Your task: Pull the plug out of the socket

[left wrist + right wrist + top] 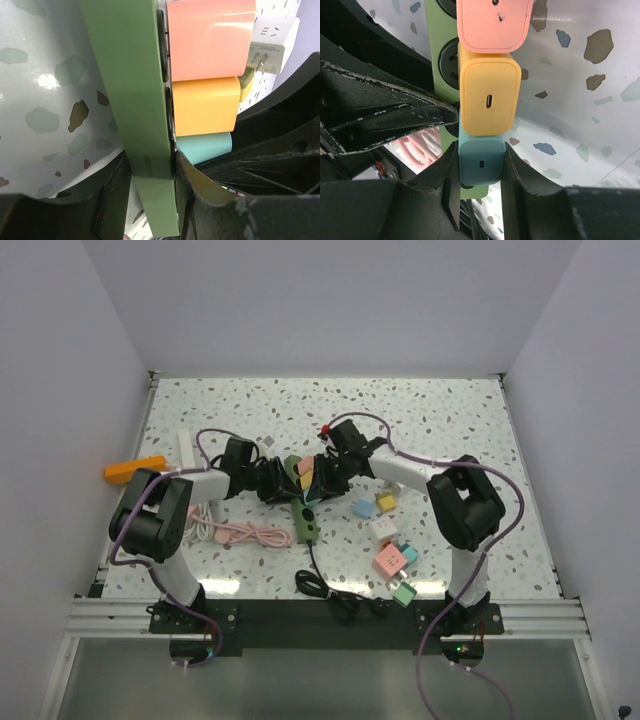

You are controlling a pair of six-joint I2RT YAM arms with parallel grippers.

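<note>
green power strip lies mid-table between the two arms. its long axis runs far to near, and the black cable leaves from the near end. three plugs sit in a row along that axis: pink plug, yellow plug, teal plug. teal is closest to the cable end. each plug stands straight out from the socket face, with its usb port facing away from the strip. left gripper is closed on the strip, a finger against either side. right gripper is narrowed onto the teal plug, a finger flat on each flank. loose chargers lie scattered to the right.
</note>
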